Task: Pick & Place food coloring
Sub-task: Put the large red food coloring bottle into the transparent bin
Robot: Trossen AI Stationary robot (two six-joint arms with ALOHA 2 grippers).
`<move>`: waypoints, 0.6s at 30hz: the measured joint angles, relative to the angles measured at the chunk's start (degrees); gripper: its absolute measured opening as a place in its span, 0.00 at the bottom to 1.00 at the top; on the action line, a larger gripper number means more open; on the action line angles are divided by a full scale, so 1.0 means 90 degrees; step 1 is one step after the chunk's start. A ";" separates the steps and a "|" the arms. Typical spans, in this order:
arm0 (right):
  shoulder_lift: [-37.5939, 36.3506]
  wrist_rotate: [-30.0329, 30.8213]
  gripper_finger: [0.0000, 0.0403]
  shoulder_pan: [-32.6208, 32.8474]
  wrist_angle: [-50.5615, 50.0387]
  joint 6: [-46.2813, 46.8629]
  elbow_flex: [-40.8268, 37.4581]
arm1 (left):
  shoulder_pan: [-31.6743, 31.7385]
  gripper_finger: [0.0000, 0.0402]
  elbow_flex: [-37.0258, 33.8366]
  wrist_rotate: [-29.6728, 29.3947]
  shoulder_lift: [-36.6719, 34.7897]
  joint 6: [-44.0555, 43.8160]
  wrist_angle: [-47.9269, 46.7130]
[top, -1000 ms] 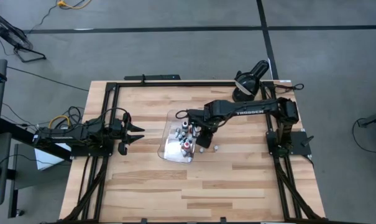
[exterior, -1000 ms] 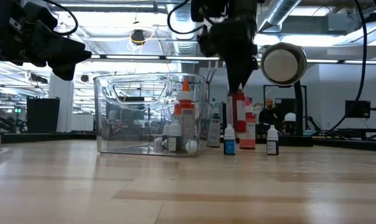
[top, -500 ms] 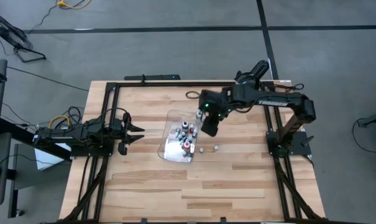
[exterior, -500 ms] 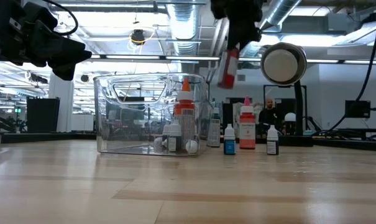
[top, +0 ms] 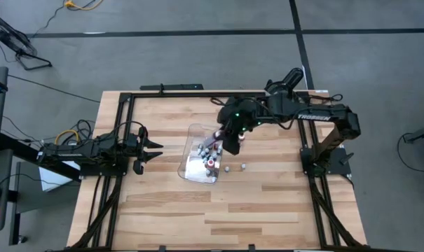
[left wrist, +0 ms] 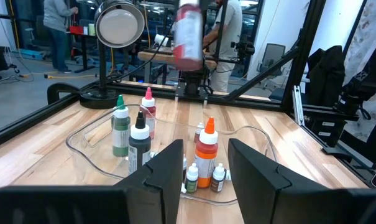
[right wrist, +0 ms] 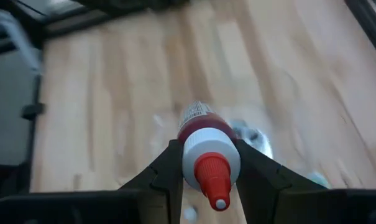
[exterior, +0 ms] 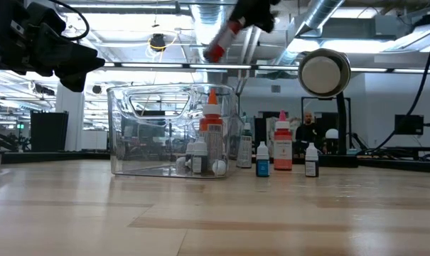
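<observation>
**Red bottle carried over the tray**

Change: a second ago the right gripper (top: 229, 143) stood low beside the loose bottles on the table; it has since risen and swung toward the clear tray (exterior: 122, 142), and the red food coloring bottle (exterior: 222, 41) went up with it.

Left gripper (top: 150, 148) waits left of the tray, fingers parted, nothing between them.

Red bottle sits clamped between the right gripper's fingers, tilted, red nozzle outward, above the tray's right rim.

Tray holds an orange-capped bottle (exterior: 212, 131) upright, plus several small ones around its base.

Right of the tray, on the table: teal bottle (exterior: 262, 160), pink-capped bottle (exterior: 282, 142), small white-capped bottle (exterior: 311, 160).
</observation>
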 joint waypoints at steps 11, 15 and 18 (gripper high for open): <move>0.1028 -0.0046 0.26 0.0523 0.0792 -0.0388 0.0626 | 0.0000 0.29 0.0001 0.0001 0.0002 -0.0001 0.0000; 0.1541 0.0000 0.26 0.0618 0.0423 -0.0545 0.1355 | -0.0001 0.29 0.0000 0.0001 0.0002 0.0000 0.0000; 0.1981 0.0074 0.26 0.0692 -0.0008 -0.0550 0.1958 | 0.0000 0.29 0.0002 0.0003 0.0002 0.0001 0.0000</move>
